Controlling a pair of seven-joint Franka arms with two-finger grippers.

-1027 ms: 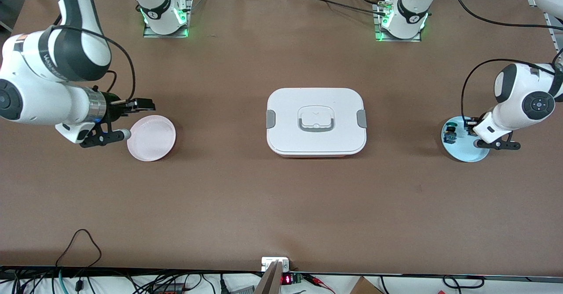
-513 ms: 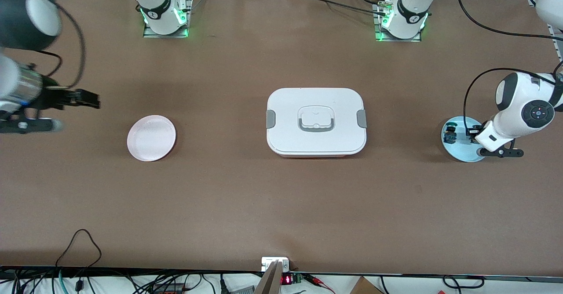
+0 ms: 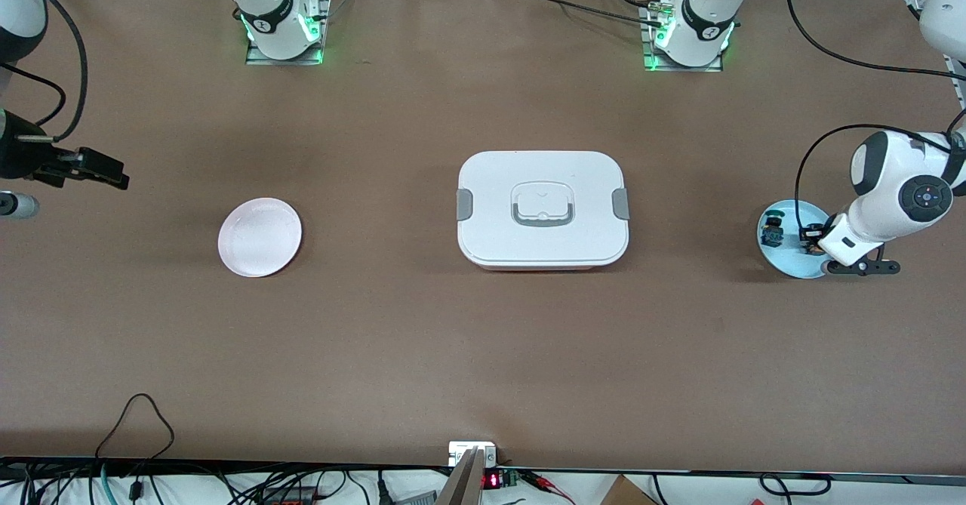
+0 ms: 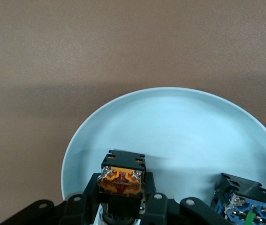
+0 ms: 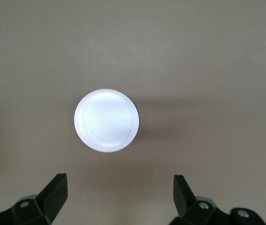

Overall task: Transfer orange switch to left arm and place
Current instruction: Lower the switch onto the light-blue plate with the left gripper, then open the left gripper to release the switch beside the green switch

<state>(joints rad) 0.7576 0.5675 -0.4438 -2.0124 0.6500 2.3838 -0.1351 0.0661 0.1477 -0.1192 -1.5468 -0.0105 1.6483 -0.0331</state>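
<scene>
Your left gripper [image 4: 122, 206] now lowers the orange switch [image 4: 122, 176] clenched onto the blue plate [image 3: 789, 263] at the bench's three o'clock end — right gripper [image 3: 102, 170] has retreated, fingers released.

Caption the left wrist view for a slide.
Left gripper shut on the orange switch over the blue plate, blue-green switch alongside.

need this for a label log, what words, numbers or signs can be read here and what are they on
None can be read for sure.
Round mark on each arm base: too small to read.
Red digits on a small display at the table edge nearest the front camera: too blurred to read.
Box, orange switch, both plates: no text shows.
</scene>
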